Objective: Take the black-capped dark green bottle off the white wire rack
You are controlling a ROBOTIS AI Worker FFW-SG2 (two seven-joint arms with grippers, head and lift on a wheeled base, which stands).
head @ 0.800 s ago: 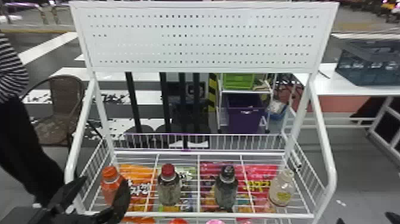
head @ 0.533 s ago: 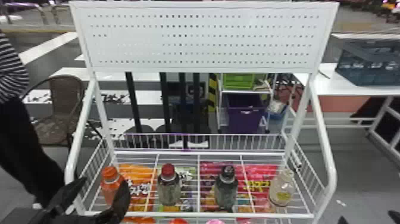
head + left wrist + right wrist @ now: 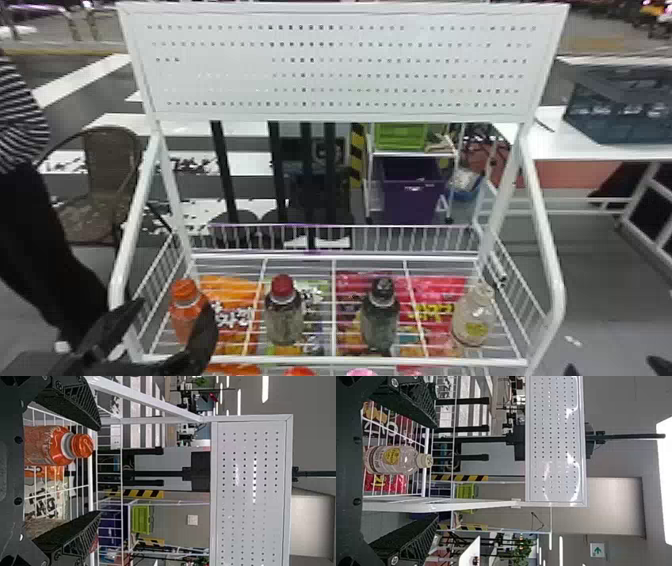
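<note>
standing upright, cap skyward: dark green bottle (image 3: 380,322); left tool (image 3: 175,307), right tool (image 3: 614,366) spread, unclenched.

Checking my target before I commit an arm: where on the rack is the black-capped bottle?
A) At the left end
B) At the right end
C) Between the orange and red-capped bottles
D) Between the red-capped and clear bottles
D: the black-capped bottle stands with the red-capped bottle on its left and the clear bottle on its right.
</note>
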